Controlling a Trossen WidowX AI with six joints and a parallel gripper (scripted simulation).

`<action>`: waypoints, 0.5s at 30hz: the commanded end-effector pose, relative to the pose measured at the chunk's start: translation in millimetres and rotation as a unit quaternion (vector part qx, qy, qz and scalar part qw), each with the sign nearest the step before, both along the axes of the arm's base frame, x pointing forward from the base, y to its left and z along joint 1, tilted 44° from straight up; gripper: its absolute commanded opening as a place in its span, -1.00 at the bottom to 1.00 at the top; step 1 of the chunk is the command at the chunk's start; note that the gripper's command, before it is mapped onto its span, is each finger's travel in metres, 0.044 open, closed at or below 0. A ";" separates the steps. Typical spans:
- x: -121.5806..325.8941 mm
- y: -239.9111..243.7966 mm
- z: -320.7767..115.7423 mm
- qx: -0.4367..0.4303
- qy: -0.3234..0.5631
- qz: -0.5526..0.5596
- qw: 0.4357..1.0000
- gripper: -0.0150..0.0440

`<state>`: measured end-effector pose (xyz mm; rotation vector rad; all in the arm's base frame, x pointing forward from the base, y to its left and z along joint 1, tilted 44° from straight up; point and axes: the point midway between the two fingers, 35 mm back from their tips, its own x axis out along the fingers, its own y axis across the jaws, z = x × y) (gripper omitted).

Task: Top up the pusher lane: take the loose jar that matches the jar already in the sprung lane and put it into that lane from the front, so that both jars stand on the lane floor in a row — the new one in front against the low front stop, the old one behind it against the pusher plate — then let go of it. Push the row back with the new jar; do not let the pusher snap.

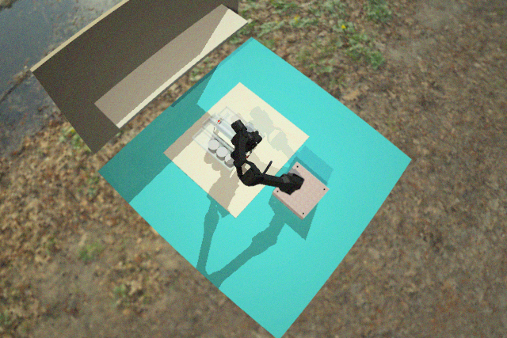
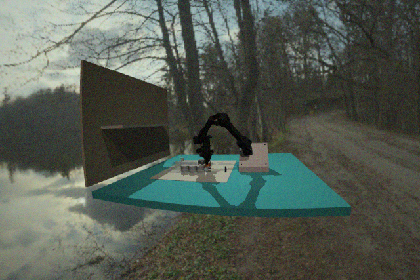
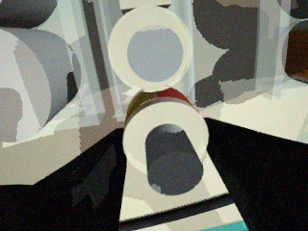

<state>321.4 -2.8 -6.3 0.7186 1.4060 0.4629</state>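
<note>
Here the cream-lidded jar (image 3: pixel 166 148) is held clamped in the gripper (image 3: pixel 166 154) by its sides; rigid, smooth, probably slippery.

Held jar (image 3: pixel 166 148): cream-white rim, dark grey top, red and olive band showing at its far edge. Jar in the lane (image 3: pixel 152 48): cream rim, pale blue-grey centre. Lane walls (image 3: pixel 103 38): clear, faintly green-tinted. Grey jars (image 1: pixel 218 148) left of frame centre, plain light grey lids. Arm (image 1: pixel 261 176): matte black. Mat (image 1: pixel 196 162): cream, unpatterned. Table (image 1: pixel 348 154): turquoise (darker teal where shadowed). Base block (image 1: pixel 310 199): pale pink. Board (image 1: pixel 123 51), upper left: brown, tan edge.
</note>
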 end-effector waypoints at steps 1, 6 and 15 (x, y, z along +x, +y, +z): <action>10.5 -2.1 3.6 -0.001 -0.013 -0.001 1.000 -0.49; 13.0 -2.5 4.0 -0.001 -0.014 -0.001 1.000 -0.49; 17.3 -3.6 5.0 -0.001 -0.014 -0.001 1.000 -0.49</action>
